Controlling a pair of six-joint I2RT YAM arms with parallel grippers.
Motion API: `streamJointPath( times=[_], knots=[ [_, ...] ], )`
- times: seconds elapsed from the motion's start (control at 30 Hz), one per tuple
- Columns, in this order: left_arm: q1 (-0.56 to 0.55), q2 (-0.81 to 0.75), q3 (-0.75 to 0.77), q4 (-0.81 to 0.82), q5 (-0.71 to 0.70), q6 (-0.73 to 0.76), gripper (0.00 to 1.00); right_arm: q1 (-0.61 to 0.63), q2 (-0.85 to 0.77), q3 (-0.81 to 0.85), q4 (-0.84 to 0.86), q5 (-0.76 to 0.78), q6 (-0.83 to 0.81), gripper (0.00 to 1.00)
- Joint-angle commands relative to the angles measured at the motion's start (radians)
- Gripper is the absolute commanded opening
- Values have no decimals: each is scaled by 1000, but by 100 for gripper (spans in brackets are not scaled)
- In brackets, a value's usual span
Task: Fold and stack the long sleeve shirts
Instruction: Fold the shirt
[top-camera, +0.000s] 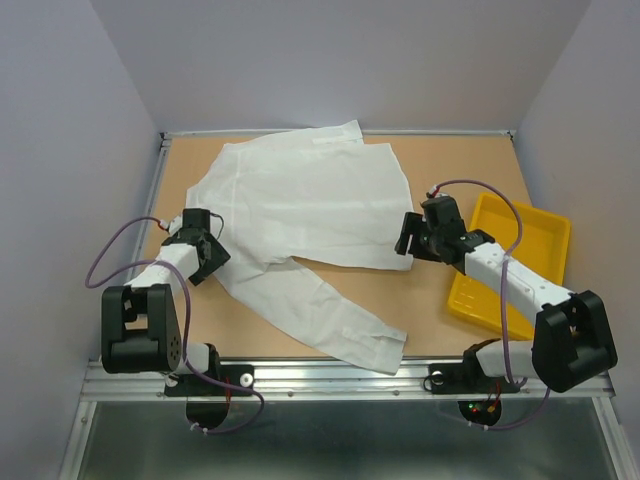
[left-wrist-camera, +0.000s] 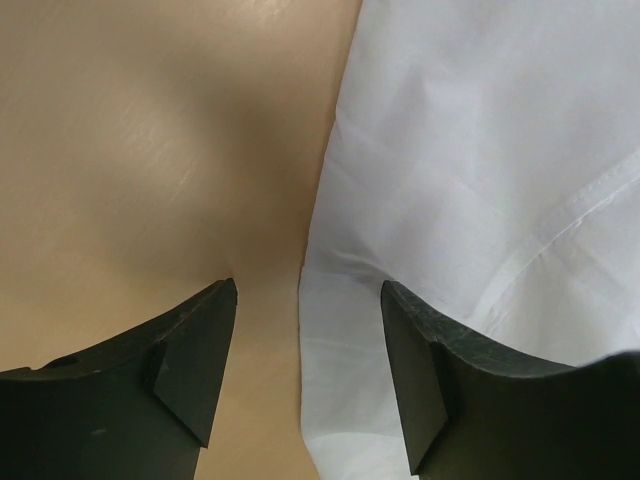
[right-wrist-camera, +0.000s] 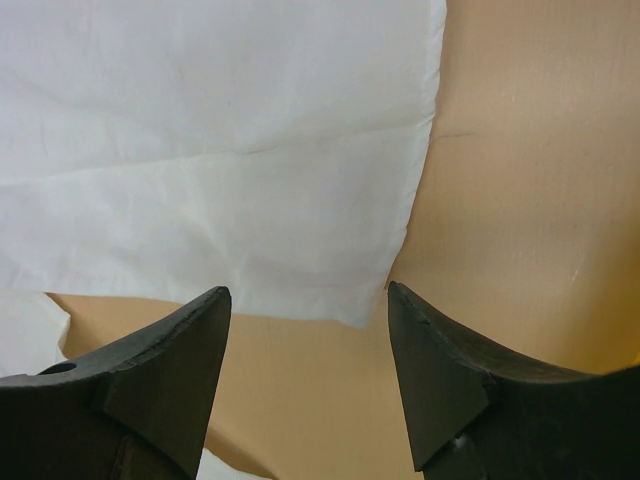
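The white shirt (top-camera: 310, 210) lies spread flat on the table (top-camera: 450, 165) just left of the yellow tray (top-camera: 530, 235), with one long sleeve (top-camera: 340, 320) trailing toward the near side, level with the tray's near corner. The right gripper (right-wrist-camera: 307, 290) hangs between tray and shirt, its jaws released and empty above the shirt corner closest to the tray. The left gripper (left-wrist-camera: 308, 290) sits at the shirt edge farthest from the tray, jaws likewise parted and gripping nothing, one finger over cloth and one over bare wood.
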Motion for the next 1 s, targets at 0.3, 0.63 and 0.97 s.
streamJointPath(
  times=[0.3,0.63,0.97],
  knots=[
    [5,40,-33,13,39,24,58,-1,5,-35,1,8,9,70],
    [5,119,-7,48,63,30,57,-1,-4,-33,-1,14,6,70],
    [-8,92,-1,69,95,18,61,-1,1,-29,1,7,9,70]
  ],
)
